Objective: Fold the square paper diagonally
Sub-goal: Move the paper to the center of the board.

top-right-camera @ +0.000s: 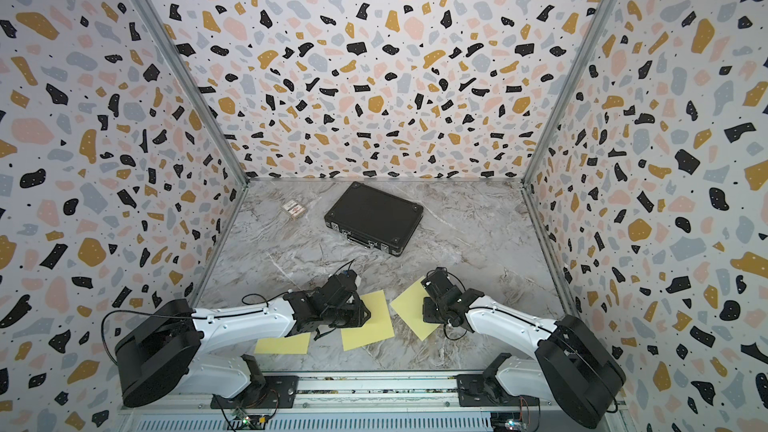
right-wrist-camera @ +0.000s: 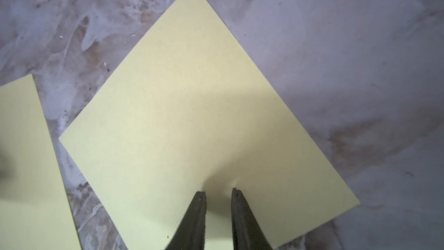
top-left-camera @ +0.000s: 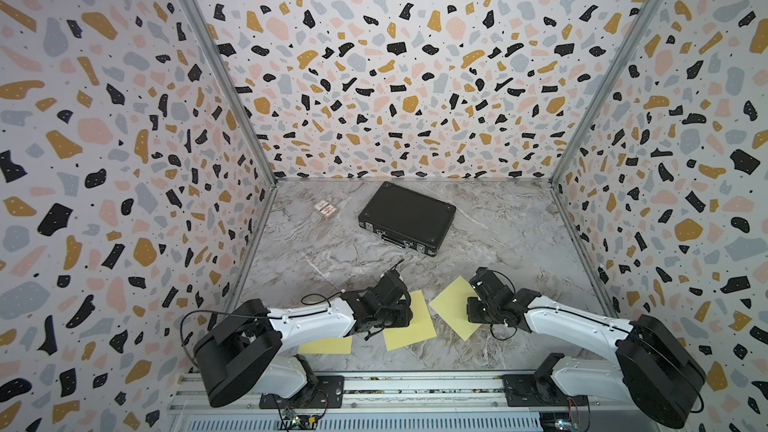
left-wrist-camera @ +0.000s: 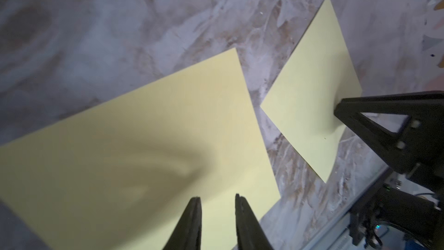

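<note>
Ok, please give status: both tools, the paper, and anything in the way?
Left tool slightly open over middle sheet. Right tool slightly open, tips pressing right sheet, not folded. Black case far back, not blocking.

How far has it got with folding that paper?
Nothing looks done: the right sheet and middle sheet both lie flat, uncreased. In hand: the right tool presses its tips on the right sheet, puckering it slightly; the left tool is over the middle one. Left: lifting a corner, bringing it to the opposite corner, creasing.
</note>
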